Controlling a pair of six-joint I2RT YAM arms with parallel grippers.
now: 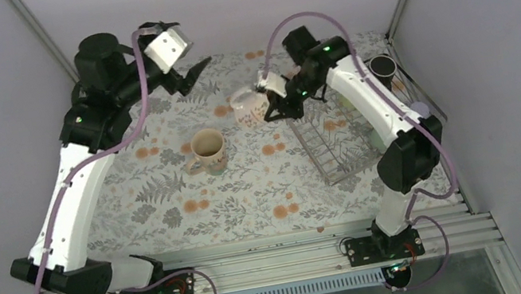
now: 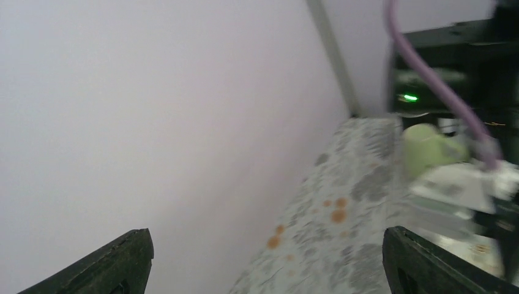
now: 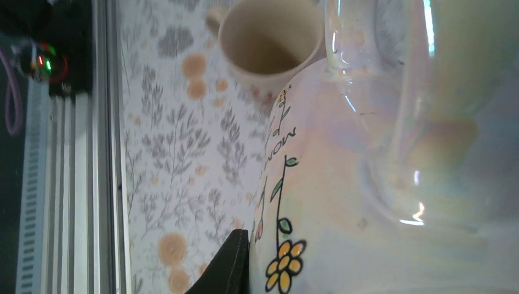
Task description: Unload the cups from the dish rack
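My right gripper is shut on the cream patterned mug and holds it over the floral cloth, just left of the dish rack. In the right wrist view this mug fills the right half of the frame, with one finger against its side. A patterned mug with a tan inside stands upright on the cloth and shows in the right wrist view. The black mug sits at the far right behind the right arm. My left gripper is raised, open and empty. A pale green mug shows blurred beyond it.
The rack's wire bars lie partly under my right arm, which hides the cups behind it. A small lavender shape shows by the right arm's elbow. Grey walls close in the back and sides. The metal rail runs along the near edge.
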